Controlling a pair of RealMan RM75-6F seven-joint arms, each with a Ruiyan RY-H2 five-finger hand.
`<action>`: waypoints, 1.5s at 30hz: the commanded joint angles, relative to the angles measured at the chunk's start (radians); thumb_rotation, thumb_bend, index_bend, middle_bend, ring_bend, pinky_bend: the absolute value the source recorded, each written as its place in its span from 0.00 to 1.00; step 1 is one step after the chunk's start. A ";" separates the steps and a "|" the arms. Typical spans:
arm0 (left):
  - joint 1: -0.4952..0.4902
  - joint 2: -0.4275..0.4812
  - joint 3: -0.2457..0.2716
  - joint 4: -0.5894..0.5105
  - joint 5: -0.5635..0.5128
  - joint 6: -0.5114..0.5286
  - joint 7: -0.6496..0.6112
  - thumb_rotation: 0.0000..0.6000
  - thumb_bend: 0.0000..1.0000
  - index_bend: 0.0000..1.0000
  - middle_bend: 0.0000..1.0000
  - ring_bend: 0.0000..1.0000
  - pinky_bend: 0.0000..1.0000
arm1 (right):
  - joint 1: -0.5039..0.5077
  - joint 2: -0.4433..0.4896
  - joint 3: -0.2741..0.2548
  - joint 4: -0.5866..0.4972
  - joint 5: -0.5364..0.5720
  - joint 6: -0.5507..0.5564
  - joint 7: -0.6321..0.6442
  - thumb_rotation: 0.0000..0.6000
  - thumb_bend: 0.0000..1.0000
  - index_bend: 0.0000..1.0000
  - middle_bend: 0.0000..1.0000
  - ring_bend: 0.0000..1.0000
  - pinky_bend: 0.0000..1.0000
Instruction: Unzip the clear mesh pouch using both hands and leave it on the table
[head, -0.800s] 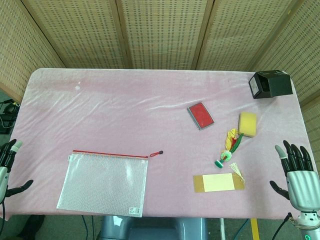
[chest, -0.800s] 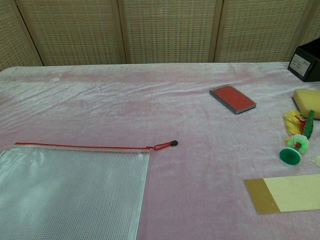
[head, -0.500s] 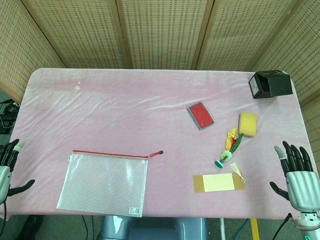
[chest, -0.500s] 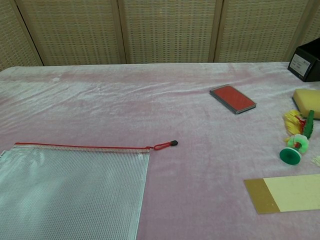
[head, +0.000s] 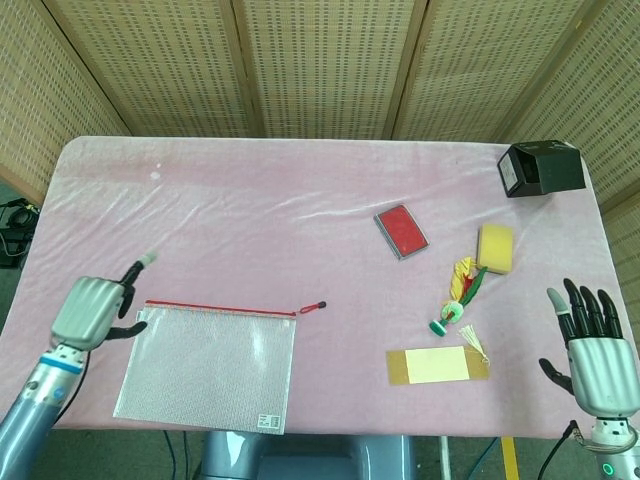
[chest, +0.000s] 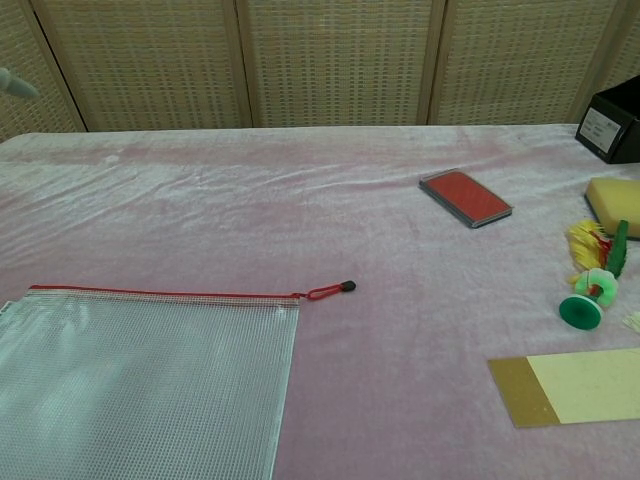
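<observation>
left hand (head: 88, 311) fingers curled, empty, beside pouch (head: 208, 367) corner | right hand (head: 592, 350) spread, empty | pin corner flat, then pinch pull tab (head: 316, 307)

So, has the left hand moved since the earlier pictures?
Yes. In the head view the left hand has come in from the table's left edge toward the mesh pouch, now beside its top left corner.

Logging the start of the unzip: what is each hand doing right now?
Left hand: holds nothing, fingers mostly curled, beside the mesh pouch.
Right hand: open, fingers spread, holds nothing.
</observation>
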 joint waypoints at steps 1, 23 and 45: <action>-0.165 -0.076 -0.081 -0.049 -0.176 -0.165 0.148 1.00 0.00 0.23 0.95 0.92 1.00 | 0.003 -0.006 0.005 0.006 0.010 -0.006 -0.009 1.00 0.00 0.05 0.00 0.00 0.00; -0.637 -0.425 -0.104 0.081 -0.886 -0.199 0.533 1.00 0.27 0.43 0.95 0.92 1.00 | 0.012 -0.013 0.032 0.033 0.099 -0.034 -0.006 1.00 0.00 0.05 0.00 0.00 0.00; -0.825 -0.676 -0.088 0.432 -1.106 -0.291 0.534 1.00 0.35 0.43 0.95 0.92 1.00 | 0.043 -0.020 0.054 0.069 0.178 -0.098 0.012 1.00 0.00 0.05 0.00 0.00 0.00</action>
